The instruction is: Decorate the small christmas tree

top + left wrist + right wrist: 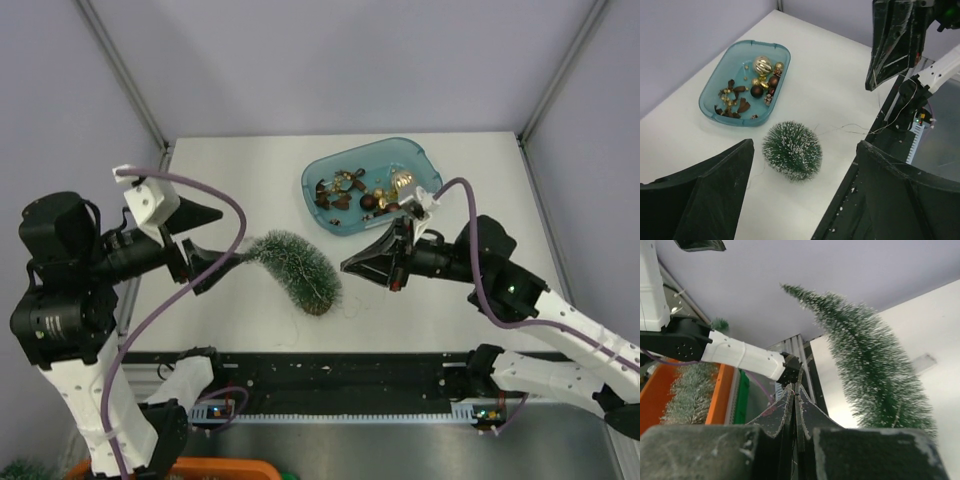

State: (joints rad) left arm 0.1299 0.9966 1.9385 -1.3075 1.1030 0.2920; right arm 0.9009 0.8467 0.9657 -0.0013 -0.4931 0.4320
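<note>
Centrally, the small christmas tree [297, 267] stood leaning on the white table [230, 170], near the blue tray [425, 160] of ornaments [365, 195] — left gripper [228, 237] spread wide by its tip, right gripper [347, 266] pressed together just beside it.

small christmas tree [297, 268] on table [230, 170] between left gripper [230, 237] and right gripper [347, 266], tray [309, 182] of ornaments [365, 192] behind
</note>
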